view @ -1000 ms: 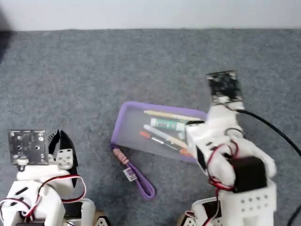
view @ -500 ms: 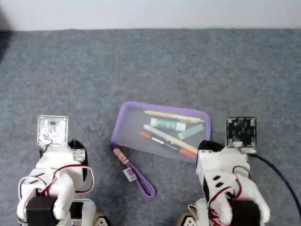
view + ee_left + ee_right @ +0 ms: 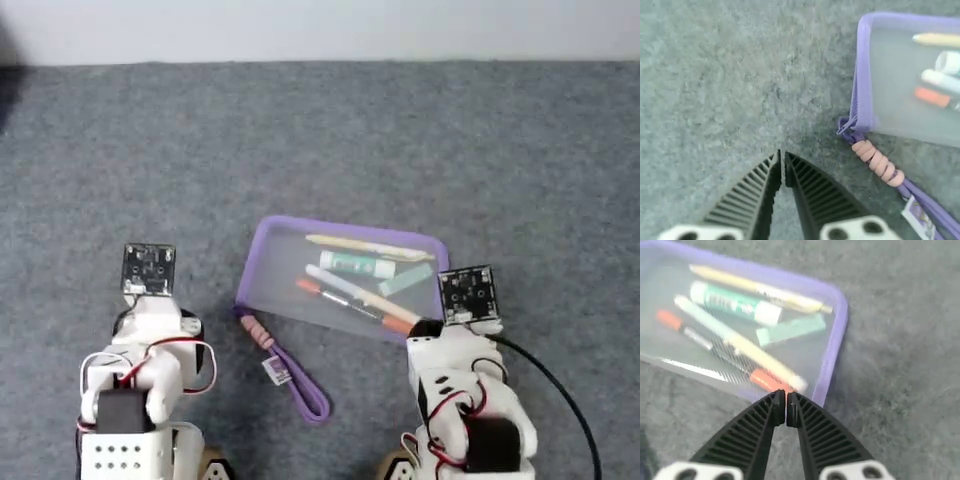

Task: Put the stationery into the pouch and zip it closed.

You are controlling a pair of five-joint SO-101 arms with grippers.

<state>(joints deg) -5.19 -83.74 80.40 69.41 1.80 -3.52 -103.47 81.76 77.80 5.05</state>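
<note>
1. your left gripper (image 3: 781, 155) sits toward the near left corner of the grey mat (image 3: 320, 130), its pincer pressed together on nothing, tips aimed at bare mat just beside the pouch's corner.
2. the purple strap (image 3: 295, 380) trails from that corner toward the near edge, with pink beads (image 3: 875, 160) at its root.
3. the pouch (image 3: 272, 265) lies flat around the middle of the mat, between your two arms.
4. inside it are a pencil (image 3: 365, 245), a glue stick (image 3: 355, 264), a marker (image 3: 350, 288), an orange pen (image 3: 335, 298) and a green eraser (image 3: 405, 279).
5. your right gripper (image 3: 786, 396) hangs over the pouch's near right corner, pincer together, holding nothing.
6. loading looks done. i cannot tell whether the zip is fully drawn, so check that before calling it finished.
</note>
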